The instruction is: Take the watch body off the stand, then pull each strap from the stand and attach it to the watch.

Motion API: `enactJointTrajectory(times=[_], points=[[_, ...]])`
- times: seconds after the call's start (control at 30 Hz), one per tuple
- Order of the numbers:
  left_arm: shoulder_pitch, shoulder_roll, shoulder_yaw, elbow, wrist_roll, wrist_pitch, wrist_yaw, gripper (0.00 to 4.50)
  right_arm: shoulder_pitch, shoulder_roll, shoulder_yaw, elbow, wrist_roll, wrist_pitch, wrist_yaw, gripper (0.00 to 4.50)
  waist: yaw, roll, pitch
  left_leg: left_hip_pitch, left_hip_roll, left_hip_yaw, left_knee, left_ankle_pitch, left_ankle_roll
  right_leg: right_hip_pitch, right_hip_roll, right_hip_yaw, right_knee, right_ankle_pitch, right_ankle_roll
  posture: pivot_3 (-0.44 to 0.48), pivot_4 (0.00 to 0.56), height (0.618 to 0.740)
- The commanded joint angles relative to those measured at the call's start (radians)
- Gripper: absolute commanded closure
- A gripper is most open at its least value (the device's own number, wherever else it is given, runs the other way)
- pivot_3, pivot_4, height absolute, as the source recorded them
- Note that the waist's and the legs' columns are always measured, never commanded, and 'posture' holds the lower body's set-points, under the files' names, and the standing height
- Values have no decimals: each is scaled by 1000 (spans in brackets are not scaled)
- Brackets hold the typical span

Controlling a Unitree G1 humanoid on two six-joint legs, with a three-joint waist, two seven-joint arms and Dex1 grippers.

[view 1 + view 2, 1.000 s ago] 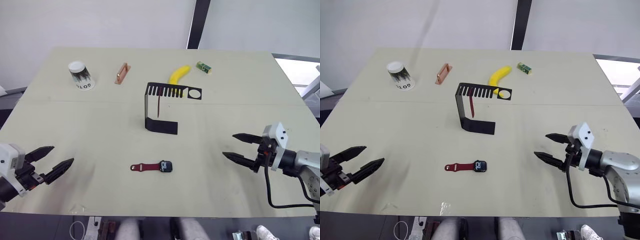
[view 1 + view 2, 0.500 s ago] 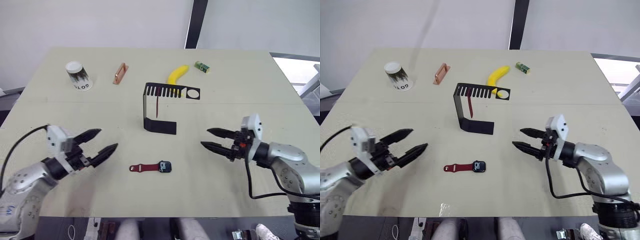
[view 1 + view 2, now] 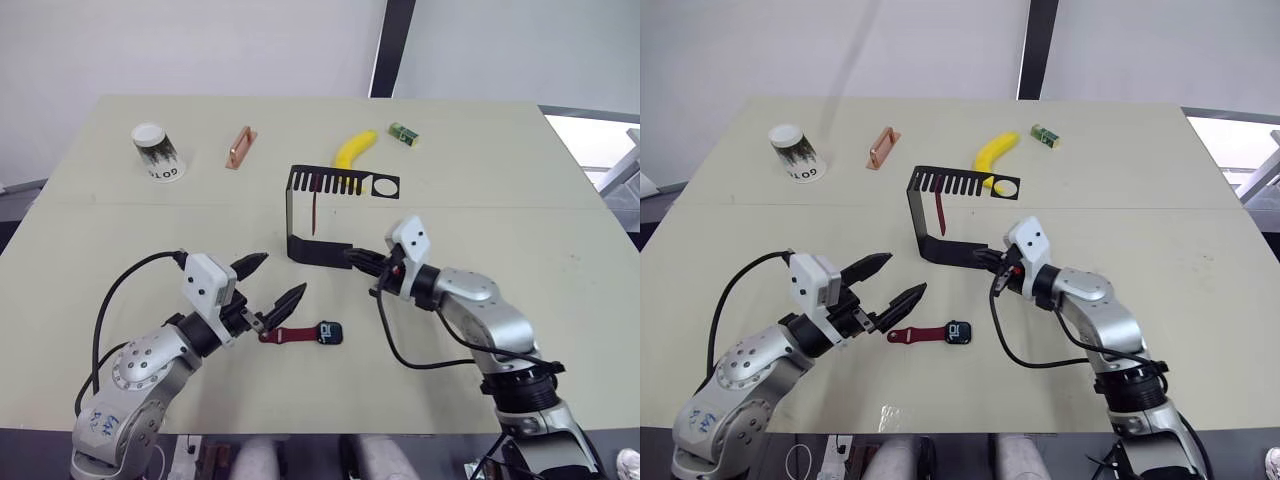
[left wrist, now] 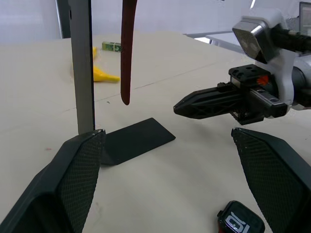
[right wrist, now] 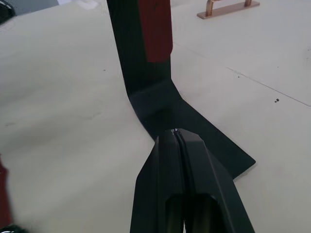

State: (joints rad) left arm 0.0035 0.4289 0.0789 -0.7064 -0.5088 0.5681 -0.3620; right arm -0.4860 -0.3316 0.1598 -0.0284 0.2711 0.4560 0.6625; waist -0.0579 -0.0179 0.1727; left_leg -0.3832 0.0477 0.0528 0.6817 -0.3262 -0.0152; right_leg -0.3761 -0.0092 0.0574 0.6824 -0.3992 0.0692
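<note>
Near the table's front edge we see the rounded-square watch body [image 3: 331, 333] joined to one dark red strap [image 3: 285, 334]. Our left gripper [image 3: 275, 283] gapes; our right gripper [image 5: 176, 133], pinched together, hovers by the thin metal stand [image 3: 322, 250], where another strap [image 3: 315, 209] hangs.

Pale beige table [image 3: 520, 180]. Black stand [image 3: 322, 213] near centre, flat base down. Behind stand: banana [image 3: 356, 149], green block [image 3: 404, 133]; farther to its left, copper handle [image 3: 240, 146] and overturned paper cup [image 3: 157, 152]. Before stand: watch body [image 3: 331, 333] joined to one red strap [image 3: 285, 335].
</note>
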Motion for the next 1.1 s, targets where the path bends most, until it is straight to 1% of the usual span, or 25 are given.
enactJointTrajectory(times=[0.03, 0.2, 0.4, 0.53, 0.63, 0.8, 0.9, 1.03, 1.1], points=[[-28, -5, 2, -34, 2, -10, 14, 0, -50, 35, 21, 67, -56, -45, -41, 4439, -1, 0, 0, 0, 0, 0, 0, 0, 0, 0, 0, 0, 0, 0, 0, 0, 150, 740], [-53, -6, -3, -26, 2, -1, 22, 0, -89, 59, 25, 132, -97, -65, -52, 4439, -1, 0, 0, 0, 0, 0, 0, 0, 0, 0, 0, 0, 2, 0, 0, 0, 150, 740], [-82, -26, -14, -16, 5, 5, 39, 0, -123, 97, 9, 187, -121, -38, -100, 4439, -1, 0, 0, 0, 0, 0, 0, 0, 0, 0, 0, 0, 2, 0, 0, 0, 150, 740], [-102, -19, -13, -17, 7, 20, 45, 0, -127, 96, 35, 240, -160, 70, -132, 4439, -2, 0, 0, 0, 0, 0, 0, 0, 0, 0, 0, 0, 2, 0, 0, 0, 150, 740], [-99, -11, -12, -30, 13, 30, 50, 0, -120, 104, 28, 233, -160, 119, -154, 4439, -2, 0, -1, 0, 0, 0, 0, 0, -1, 0, 0, 0, 3, 0, 0, 0, 150, 740], [-116, -8, -48, -54, 45, 43, 67, 0, -108, 113, 22, 200, -146, 162, -156, 4439, -1, 0, -1, 0, 0, 0, 0, 0, -1, 0, 0, 0, 3, 0, 0, 0, 150, 740], [-143, -31, -73, -42, 69, 56, 98, 0, -104, 114, 19, 187, -141, 181, -153, 4439, -1, 0, -1, 0, 0, 0, 0, 0, -1, 1, 0, 0, 2, 0, 0, 0, 150, 740], [-176, -42, -140, 1, 151, 29, 119, 0, -109, 116, 29, 202, -149, 173, -148, 4439, 0, 0, -1, 0, 0, 0, 0, 0, -1, 1, 0, 0, 2, 0, 0, 0, 150, 740], [-187, -66, -154, 19, 176, 23, 142, 531, -110, 113, 35, 204, -151, 172, -142, 4500, -1, 0, -1, 0, 0, 0, 0, 0, -1, 0, 0, 0, 2, 0, 0, 0, 150, 740]])
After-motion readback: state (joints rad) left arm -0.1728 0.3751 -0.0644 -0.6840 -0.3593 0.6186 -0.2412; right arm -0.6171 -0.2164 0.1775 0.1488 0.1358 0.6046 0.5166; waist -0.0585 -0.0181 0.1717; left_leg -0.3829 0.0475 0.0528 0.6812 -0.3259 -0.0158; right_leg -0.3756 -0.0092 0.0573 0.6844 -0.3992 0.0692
